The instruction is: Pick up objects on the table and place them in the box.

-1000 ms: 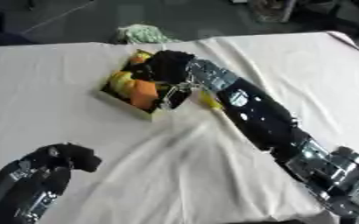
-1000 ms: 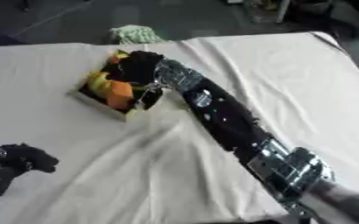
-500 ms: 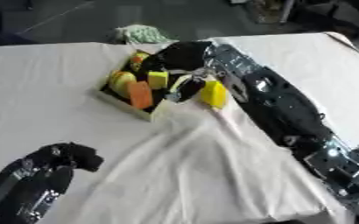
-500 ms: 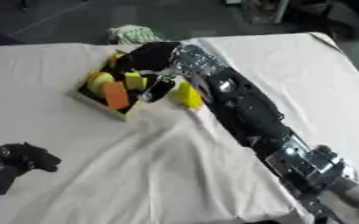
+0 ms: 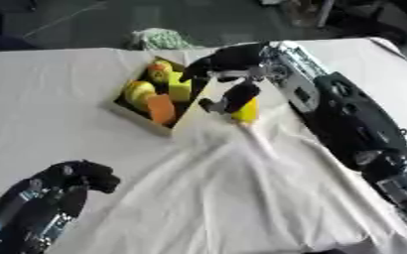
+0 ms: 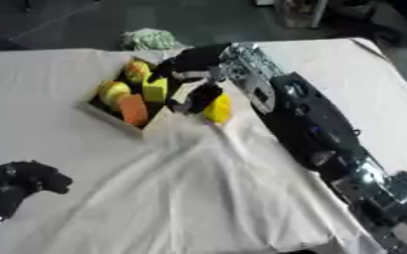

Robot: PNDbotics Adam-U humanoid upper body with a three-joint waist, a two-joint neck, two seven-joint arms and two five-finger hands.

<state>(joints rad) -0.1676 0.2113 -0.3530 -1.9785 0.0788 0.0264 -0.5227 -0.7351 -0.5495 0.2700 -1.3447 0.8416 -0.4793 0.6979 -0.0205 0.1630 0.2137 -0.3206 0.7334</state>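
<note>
Right hand (image 5: 229, 74) curled above the box's near wall, thumb touching yellow object (image 5: 246, 110) just below it on the cloth beside box (image 5: 152, 126), pinch unclear; left hand (image 5: 77, 177) far off, open.

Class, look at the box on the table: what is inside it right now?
Inside the box lie yellow and orange objects. The right hand covers its right corner, hiding whatever lies there.
</note>
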